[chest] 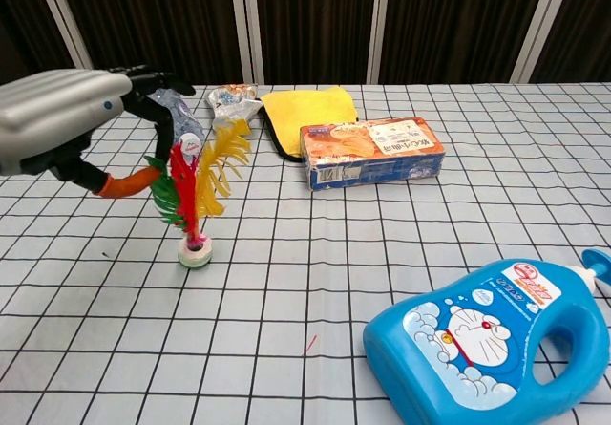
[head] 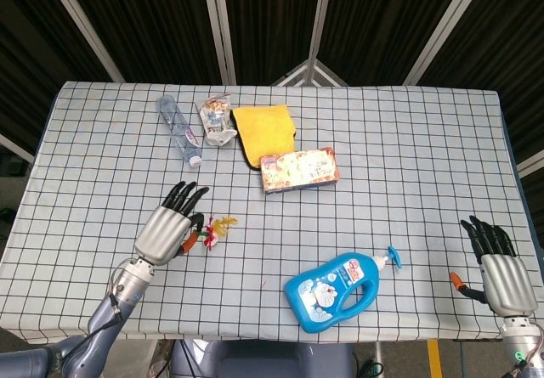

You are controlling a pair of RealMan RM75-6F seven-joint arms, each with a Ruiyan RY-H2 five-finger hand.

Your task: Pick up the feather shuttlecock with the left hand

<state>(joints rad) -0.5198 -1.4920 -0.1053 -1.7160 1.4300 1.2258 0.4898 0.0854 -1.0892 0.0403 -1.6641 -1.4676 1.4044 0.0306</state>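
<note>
The feather shuttlecock (chest: 198,181) has red, yellow and green feathers pointing up and a white round base at the bottom. My left hand (chest: 65,126) holds it by the feathers between its curled dark fingers (chest: 158,112) and its orange thumb, at the left of the chest view. Whether the base touches the cloth I cannot tell. In the head view the left hand (head: 167,230) is at the front left of the table, with the shuttlecock (head: 213,229) just right of it. My right hand (head: 497,269) rests at the front right corner, fingers straight and apart, holding nothing.
A blue detergent bottle (chest: 489,334) lies at the front, right of centre. A snack box (chest: 374,151), a yellow cloth (chest: 304,110), a crumpled wrapper (chest: 231,102) and a clear water bottle (head: 178,129) sit further back on the checked tablecloth (chest: 401,224).
</note>
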